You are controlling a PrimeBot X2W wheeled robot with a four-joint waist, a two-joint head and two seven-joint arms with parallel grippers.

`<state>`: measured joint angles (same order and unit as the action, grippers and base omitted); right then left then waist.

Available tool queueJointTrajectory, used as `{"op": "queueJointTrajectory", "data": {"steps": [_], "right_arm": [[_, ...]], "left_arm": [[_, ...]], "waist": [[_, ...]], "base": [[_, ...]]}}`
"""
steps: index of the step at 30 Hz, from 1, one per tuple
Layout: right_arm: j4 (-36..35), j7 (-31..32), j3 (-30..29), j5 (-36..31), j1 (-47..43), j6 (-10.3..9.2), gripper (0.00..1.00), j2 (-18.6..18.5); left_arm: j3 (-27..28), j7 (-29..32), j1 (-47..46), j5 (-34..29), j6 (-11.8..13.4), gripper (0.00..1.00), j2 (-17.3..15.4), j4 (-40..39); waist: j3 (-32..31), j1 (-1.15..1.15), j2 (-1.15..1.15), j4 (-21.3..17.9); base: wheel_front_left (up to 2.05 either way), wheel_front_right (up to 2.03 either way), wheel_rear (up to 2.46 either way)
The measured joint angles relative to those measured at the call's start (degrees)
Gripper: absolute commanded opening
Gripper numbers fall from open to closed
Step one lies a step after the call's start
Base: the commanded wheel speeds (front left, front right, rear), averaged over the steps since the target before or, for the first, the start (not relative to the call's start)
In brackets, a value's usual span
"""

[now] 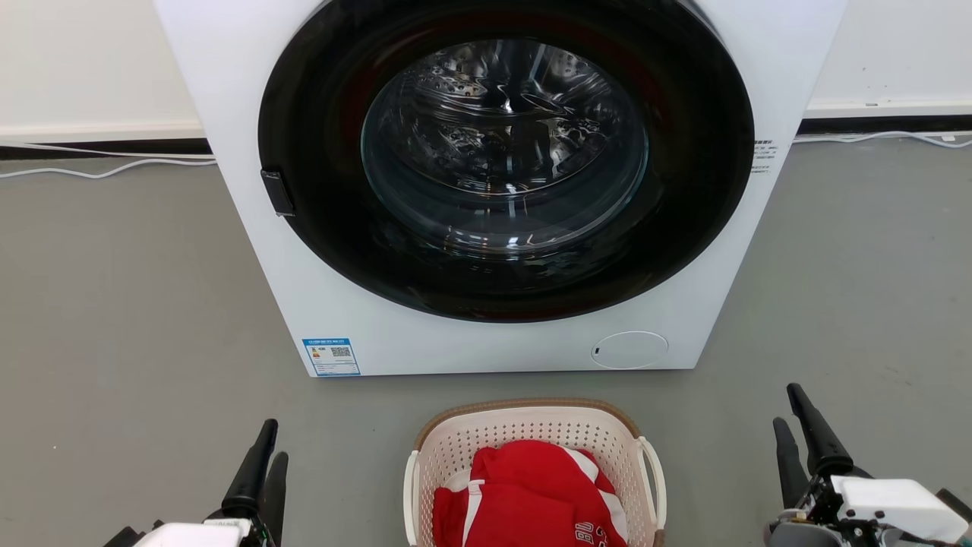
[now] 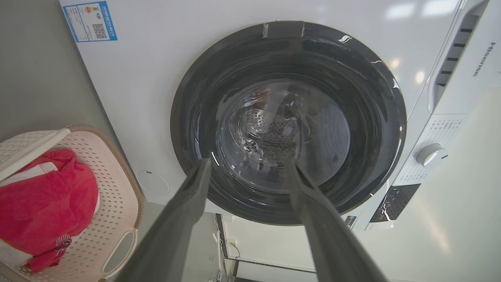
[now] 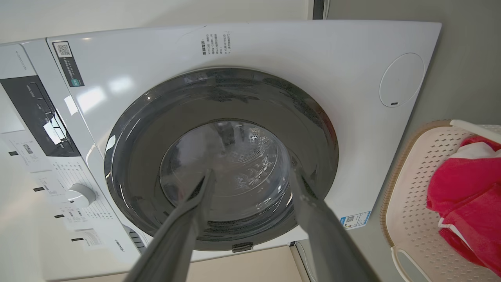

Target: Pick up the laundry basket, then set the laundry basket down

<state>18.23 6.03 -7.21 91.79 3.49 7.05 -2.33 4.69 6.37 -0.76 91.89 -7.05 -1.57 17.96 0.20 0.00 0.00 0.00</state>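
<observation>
the grey floor (image 1: pixel 114 304) carries a white front-loading washer (image 1: pixel 456 346) with a round dark door (image 1: pixel 501 144) that is shut. the left wrist view shows the brand "hisense" (image 2: pixel 480 58) on the washer's top panel. a blue label (image 1: pixel 331 356) with a qr code sits at the washer's lower front corner, on the robot's left, its print too small to read. small dark print (image 3: pixel 214 42) beside the door is also unreadable.

the laundry basket (image 1: pixel 531 429) stands on the floor just in front of the washer, between the two hands and apart from both. a red garment (image 1: pixel 524 494) with white stripes lies in it, and the white print on the cloth is partly hidden.

the left hand (image 1: pixel 275 439) is off the basket's left side and the right hand (image 1: pixel 786 404) is off its right side. in each wrist view the fingers are spread with a clear gap and nothing between them, at the left hand (image 2: pixel 247 161) and the right hand (image 3: pixel 251 168) alike.
</observation>
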Motion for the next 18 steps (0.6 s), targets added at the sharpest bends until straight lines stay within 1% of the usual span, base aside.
{"op": "queueJointTrajectory", "data": {"steps": [7,12,18], "right_arm": [[-0.27,-0.47,0.55,-0.07,-0.87,-0.01,1.0,0.1],[-1.09,-1.09,1.69,-0.35,-0.86,-0.01,1.0,0.08],[-2.35,-2.6,2.97,-1.58,-0.85,-0.01,1.0,-0.33]], "left_arm": [[-0.62,-1.12,0.7,-0.01,0.0,1.0,0.02,-0.27],[-1.1,-1.92,0.69,-0.29,0.0,1.0,0.0,-1.14],[-1.58,-2.97,0.59,-3.24,0.0,1.0,-0.03,-2.26]], "waist": [[-0.07,0.05,0.0,0.0],[0.09,0.02,0.0,-0.01],[0.19,0.02,0.0,-0.02]], "base": [[0.0,0.0,0.0],[0.0,0.0,0.0],[0.0,0.0,0.0]]}}
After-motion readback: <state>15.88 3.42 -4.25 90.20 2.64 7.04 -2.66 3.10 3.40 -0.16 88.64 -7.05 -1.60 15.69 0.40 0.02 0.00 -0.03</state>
